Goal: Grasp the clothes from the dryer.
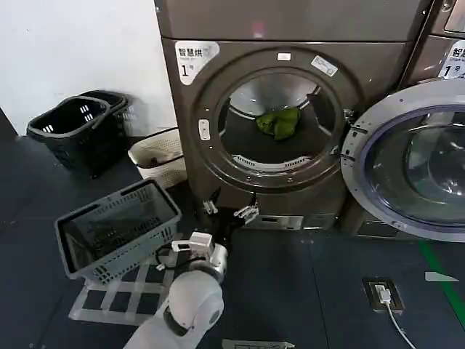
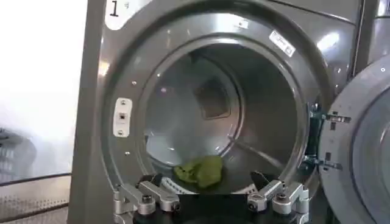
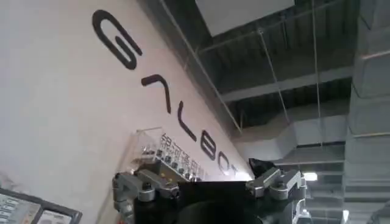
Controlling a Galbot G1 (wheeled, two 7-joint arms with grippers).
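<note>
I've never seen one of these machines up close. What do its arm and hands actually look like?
The left arm is smooth, rounded and white, with a black cable looped near the wrist. Its left hand has two silvery metal fingers built from bolted links on a black base. The right hand looks the same.

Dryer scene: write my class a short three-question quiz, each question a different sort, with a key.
1. True or false: the dryer door is shut.
2. Where do the clothes lie? A) grey basket B) drum floor C) ground
3. Fill in: the left gripper is in front of the dryer, below the porthole, its fingers ____.

Key: 1 false, it is swung open to the robot's right. 2 B. 3 open.
</note>
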